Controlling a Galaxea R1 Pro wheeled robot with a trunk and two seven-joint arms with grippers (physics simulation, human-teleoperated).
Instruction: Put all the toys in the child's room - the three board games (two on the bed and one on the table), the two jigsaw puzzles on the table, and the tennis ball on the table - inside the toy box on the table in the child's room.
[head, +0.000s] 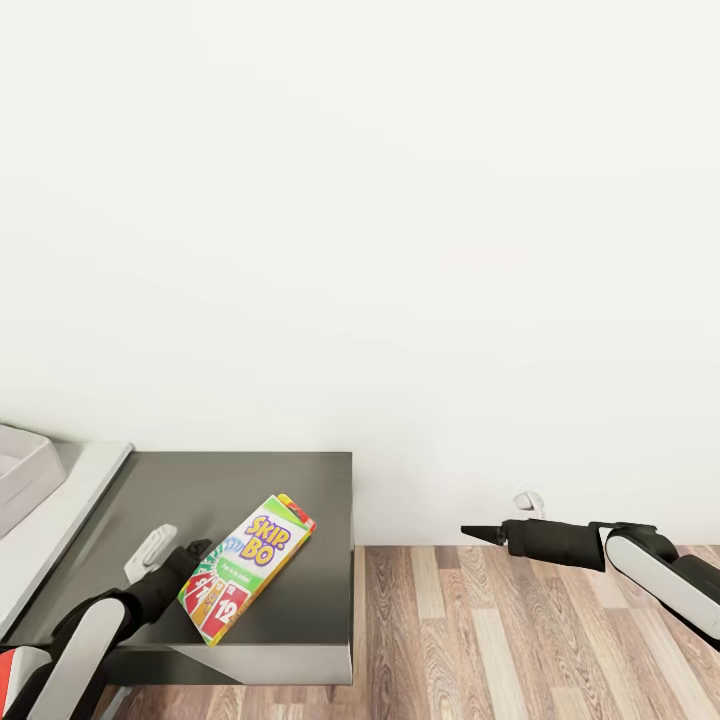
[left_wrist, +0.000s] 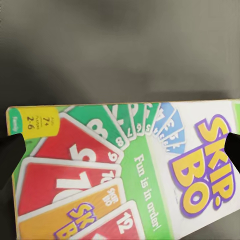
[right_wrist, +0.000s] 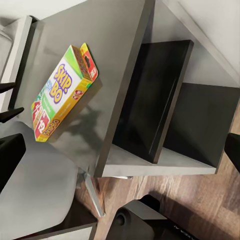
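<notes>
White wall and plank floor frame a dark-grey cabinet top (head: 250, 480). Over it the left gripper (head: 195, 580) stands open at the SKIP-BO box (head: 250, 565), yellow-lettered with red cards. A withdrawal step, I judge: next, away from the box, which stays on the cabinet. The right gripper (head: 480, 533) hangs wide open, empty.

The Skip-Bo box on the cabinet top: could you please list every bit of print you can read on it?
All on the Skip-Bo box, lying on the cabinet top:
"SKIP-BO", the title
"Fun is in order!"
"Family"
"7+" and "2-6", yellow corner
"12", "10", "9", "8", "7", "6", "5" on cards
Tiny words beside those corner figures: too blurred.
</notes>
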